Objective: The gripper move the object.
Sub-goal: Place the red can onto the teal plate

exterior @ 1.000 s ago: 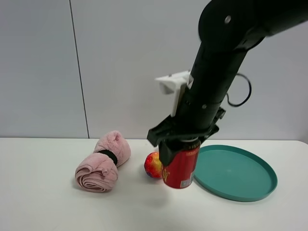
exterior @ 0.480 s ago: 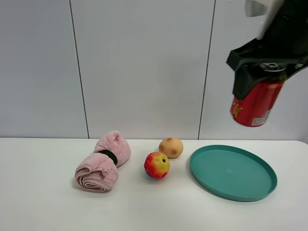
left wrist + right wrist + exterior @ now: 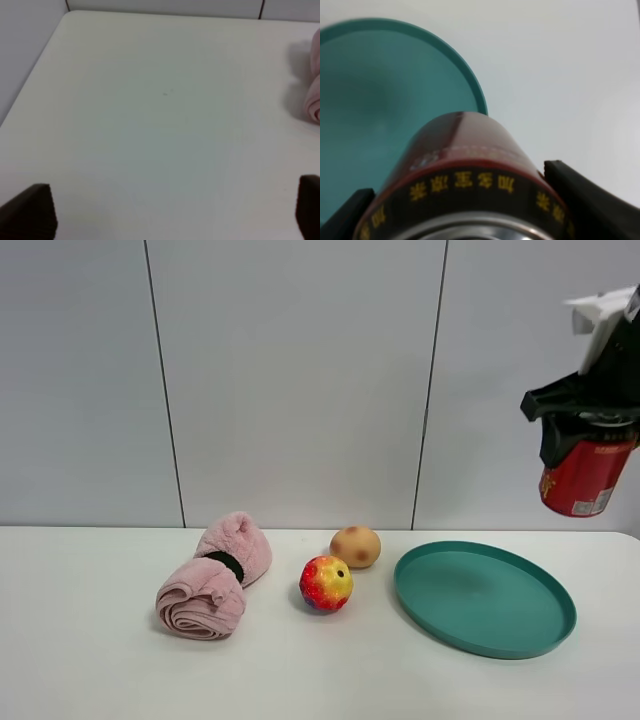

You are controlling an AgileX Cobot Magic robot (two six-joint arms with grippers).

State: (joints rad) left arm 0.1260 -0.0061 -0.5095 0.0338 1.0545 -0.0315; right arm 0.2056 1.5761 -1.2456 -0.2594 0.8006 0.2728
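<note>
The red drink can (image 3: 585, 477) with yellow lettering hangs high in the air at the far right, above the right edge of the teal plate (image 3: 484, 597). My right gripper (image 3: 590, 418) is shut on the can's top. In the right wrist view the can (image 3: 465, 165) fills the lower picture between the two black fingers (image 3: 585, 192), with the teal plate (image 3: 380, 100) at the upper left. My left gripper (image 3: 170, 212) is open over bare white table; only its two fingertips (image 3: 30, 210) show.
On the white table stand a rolled pink towel (image 3: 212, 578), a red-yellow ball (image 3: 326, 583) and a tan round fruit (image 3: 355, 546), all left of the plate. The towel's edge (image 3: 314, 95) shows in the left wrist view. A grey panelled wall stands behind.
My right gripper has lifted the can from the table beside the ball, carried it up and to the right, and now holds it a little lower at the far right.
</note>
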